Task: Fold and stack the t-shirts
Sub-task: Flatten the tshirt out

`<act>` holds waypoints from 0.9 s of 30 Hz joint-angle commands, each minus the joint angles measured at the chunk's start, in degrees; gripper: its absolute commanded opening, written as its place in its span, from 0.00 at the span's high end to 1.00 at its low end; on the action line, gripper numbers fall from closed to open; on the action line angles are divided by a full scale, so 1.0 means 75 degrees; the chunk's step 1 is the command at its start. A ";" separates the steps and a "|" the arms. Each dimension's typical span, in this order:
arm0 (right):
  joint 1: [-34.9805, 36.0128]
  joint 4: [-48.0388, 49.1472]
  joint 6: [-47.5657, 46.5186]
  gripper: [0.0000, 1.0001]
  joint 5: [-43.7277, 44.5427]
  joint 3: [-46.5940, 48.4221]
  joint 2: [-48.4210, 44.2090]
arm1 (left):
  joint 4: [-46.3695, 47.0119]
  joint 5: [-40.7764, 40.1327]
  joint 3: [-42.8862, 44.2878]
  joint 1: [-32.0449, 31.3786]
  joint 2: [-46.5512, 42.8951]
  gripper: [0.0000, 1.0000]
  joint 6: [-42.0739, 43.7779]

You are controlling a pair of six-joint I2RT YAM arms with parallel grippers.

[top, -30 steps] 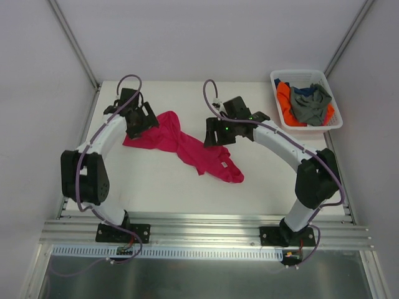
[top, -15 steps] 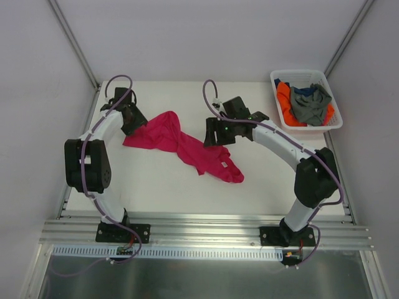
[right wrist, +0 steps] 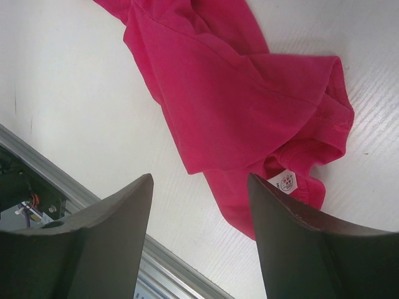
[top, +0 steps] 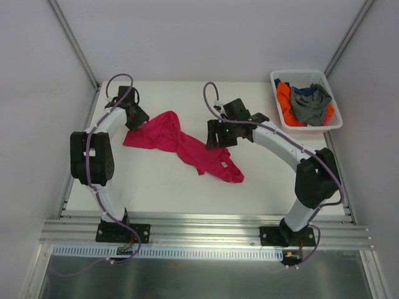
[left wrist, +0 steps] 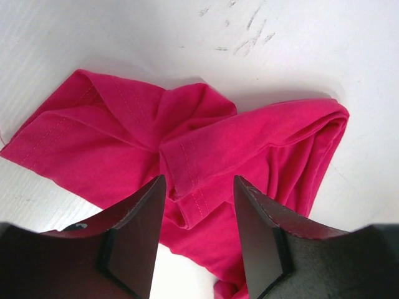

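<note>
looks like the left tool [top: 139, 121] just swung onto the far-left hem of the pink t-shirt [top: 181, 144] crumpled in the middle of the bench [top: 156, 187], jaws narrowing but not pinching yet, while the right tool [top: 214, 137] hangs spread over it, so flattening's barely started.

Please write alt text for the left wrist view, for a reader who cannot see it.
A crumpled pink t-shirt lies on a white table, seen from close above. Two black fingers at the bottom edge stand apart, with a stitched hem of the shirt between them.

A robotics lab cell, white panels [top: 206, 37] enclosing a white surface [top: 156, 187]. Left arm [top: 92, 159] and right arm [top: 280, 140] bolted to an aluminium rail [top: 206, 225] at 6 o'clock.
</note>
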 commanded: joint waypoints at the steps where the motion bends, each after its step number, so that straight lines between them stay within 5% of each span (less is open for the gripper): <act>1: -0.0024 -0.0142 -0.0019 0.34 0.0082 -0.0014 -0.0366 | 0.0065 0.0001 -0.0243 -0.0014 -0.0318 0.52 -0.0217; 27: -0.0036 -0.0189 -0.0019 0.35 0.0069 -0.0096 -0.0424 | 0.0357 0.0119 -0.0244 -0.0061 -0.0225 0.66 -0.0276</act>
